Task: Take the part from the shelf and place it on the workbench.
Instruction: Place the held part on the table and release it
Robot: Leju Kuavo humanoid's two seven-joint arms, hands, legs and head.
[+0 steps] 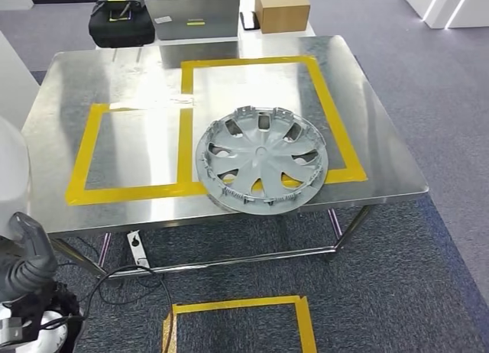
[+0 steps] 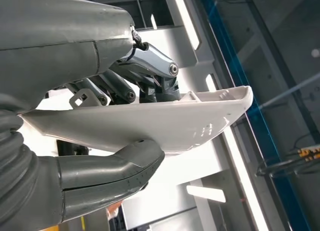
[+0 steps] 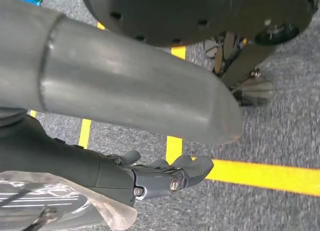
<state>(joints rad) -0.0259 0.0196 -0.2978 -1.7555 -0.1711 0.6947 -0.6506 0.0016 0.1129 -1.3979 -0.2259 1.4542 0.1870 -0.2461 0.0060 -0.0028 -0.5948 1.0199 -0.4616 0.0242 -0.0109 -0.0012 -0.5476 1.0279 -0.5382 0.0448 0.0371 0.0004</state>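
Note:
A white curved panel part [image 2: 158, 123] is pinched in my left hand [image 2: 113, 116], thumb [image 2: 124, 166] under it and dark fingers [image 2: 124, 88] on its other face. In the head view that hand [image 1: 26, 254] is low at the left, short of the workbench [image 1: 75, 78], with the white part [image 1: 11, 170] at the picture's left edge. A grey wheel cover [image 1: 261, 160] lies flat on the bench, overlapping the front tape line of the right yellow square. My right hand [image 3: 170, 173] hangs over the carpet, fingers stretched out and holding nothing.
Two yellow-taped squares [image 1: 184, 131] mark the steel top. Behind the bench stand a black bag [image 1: 121, 21], a grey laptop [image 1: 193, 17] and a cardboard box [image 1: 281, 7]. A cable [image 1: 124, 273] and a yellow floor square [image 1: 239, 303] lie in front of the bench.

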